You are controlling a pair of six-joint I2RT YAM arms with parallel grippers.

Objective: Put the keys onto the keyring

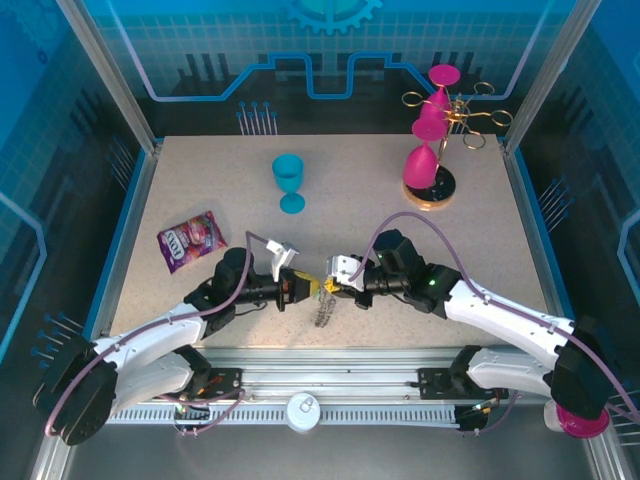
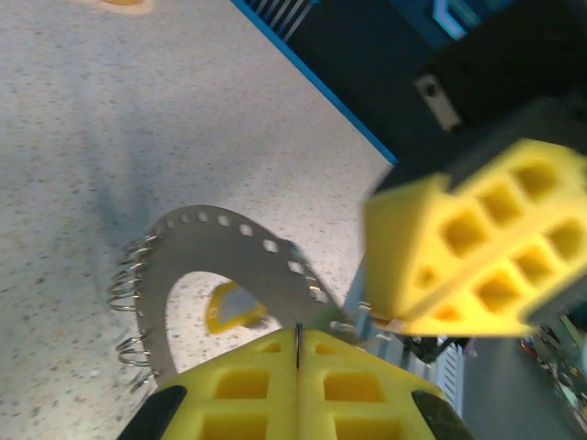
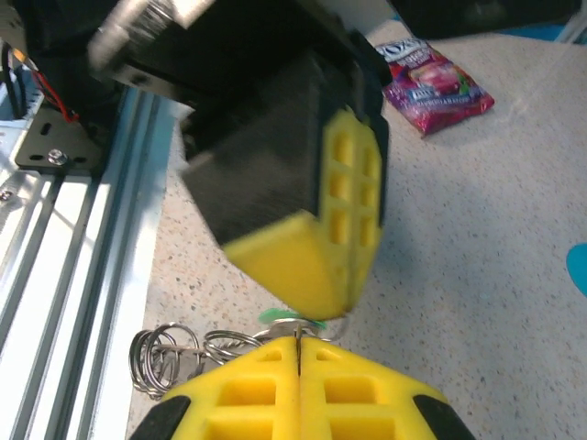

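Top external record: two grippers tip to tip, keyring between them

Item 1, left gripper [image 1: 298, 288]: jaws closed, holding a key by its green tag. In the left wrist view the keyring's grey perforated arc, fringed with wire coils, showed beyond the yellow pads [image 2: 248, 385]. It was gripped at one edge by the right gripper, probably so that the rest of the loop stood free for threading.

Item 2, right gripper [image 1: 338, 282]: jaws closed, apparently pinching the keyring at the very tips. That hold left the metal exposed toward the key.

Item 3, position: the work hung between the two tips, well above the table [image 1: 200, 170] near its front edge. Whether any key sat on the loop could not be told.

Item 4, unused: blue goblet [image 1: 289, 180], snack packet [image 1: 190, 240], gold rack [image 1: 455, 120] with pink goblets. All were well apart from the grippers.
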